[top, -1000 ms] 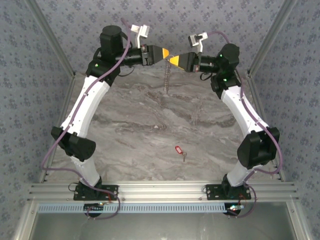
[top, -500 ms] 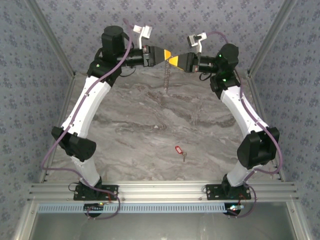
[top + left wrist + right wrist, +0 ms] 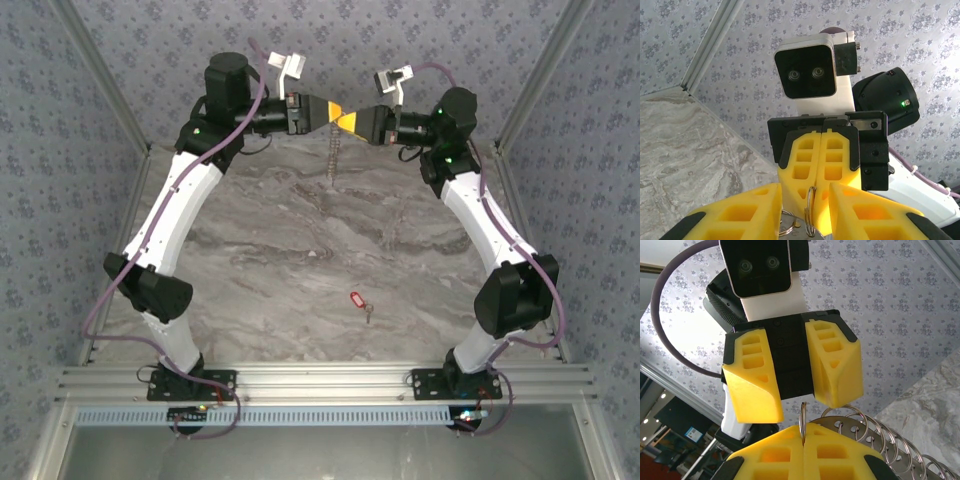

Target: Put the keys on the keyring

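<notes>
While the right end effector (image 3: 802, 432) pinches the silver metal ring chain (image 3: 334, 165), the left end effector (image 3: 805, 189), jaws apart, may close off-centre; dislodging it.

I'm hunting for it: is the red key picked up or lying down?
Lying down: the red key rests on the marble table, nothing gripping it.

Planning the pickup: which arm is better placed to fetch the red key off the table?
Likely left: the left end effector is open; the right end effector is shut on the ring chain.
</notes>
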Controlling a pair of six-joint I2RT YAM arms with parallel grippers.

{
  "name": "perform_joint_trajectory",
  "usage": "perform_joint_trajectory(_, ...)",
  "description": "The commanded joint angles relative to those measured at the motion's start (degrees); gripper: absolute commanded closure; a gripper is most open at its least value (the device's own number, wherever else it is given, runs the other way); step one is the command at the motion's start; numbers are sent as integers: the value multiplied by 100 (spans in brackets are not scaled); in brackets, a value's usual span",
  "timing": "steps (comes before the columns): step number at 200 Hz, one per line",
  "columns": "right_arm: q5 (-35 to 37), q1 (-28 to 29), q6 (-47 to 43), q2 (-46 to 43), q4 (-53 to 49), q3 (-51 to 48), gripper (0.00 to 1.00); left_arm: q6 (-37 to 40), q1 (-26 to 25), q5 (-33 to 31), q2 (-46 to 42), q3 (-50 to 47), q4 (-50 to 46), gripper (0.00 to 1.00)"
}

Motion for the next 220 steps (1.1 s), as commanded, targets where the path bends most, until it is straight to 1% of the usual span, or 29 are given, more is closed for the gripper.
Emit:
perform_joint_trajectory(1,-9,-5,-91,12,73,103,100,129,-55,145,82,161,-35,69)
perform_joint_trajectory(29,-13,-15,-85,18,76,110,100,157,-67,151,99,161,-56,71)
perform_joint_trajectory(66,-16,-15,-71,38,99,114,100,143,-76,122,134,170,-9,82)
perform_joint_trajectory(77,-16,-17,-61,43,97,121,100,124,-83,116,152,187,32,90)
perform_joint_trajectory(87,-12,-26,-47,55,83,135,100,125,-90,115,170,209,55,100)
perform_joint_trajectory(104,57,-71,33,69,98,148,100,145,-90,69,179,232,74,100)
perform_joint_trajectory(119,123,-187,273,77,337,132,100,202,-83,-13,162,240,86,100)
perform_joint_trajectory(125,160,-259,425,79,453,123,91,247,-74,-60,142,240,71,100)
perform_joint_trajectory(147,257,-609,1042,25,993,56,65,359,-72,-167,110,232,146,100)
perform_joint_trajectory(154,296,-750,1217,-25,1150,0,61,395,-66,-208,92,224,171,100)
perform_joint_trajectory(175,521,-1247,1594,-251,1470,-260,56,481,-58,-270,52,170,294,100)
perform_joint_trajectory(191,696,-1508,1565,-443,1344,-435,54,583,-57,-298,39,170,320,100)
perform_joint_trajectory(207,893,-1559,1168,-628,755,-519,52,722,-56,-430,0,133,346,100)
perform_joint_trajectory(220,1069,-1503,582,-760,-75,-440,52,831,-59,-590,-85,14,458,100)
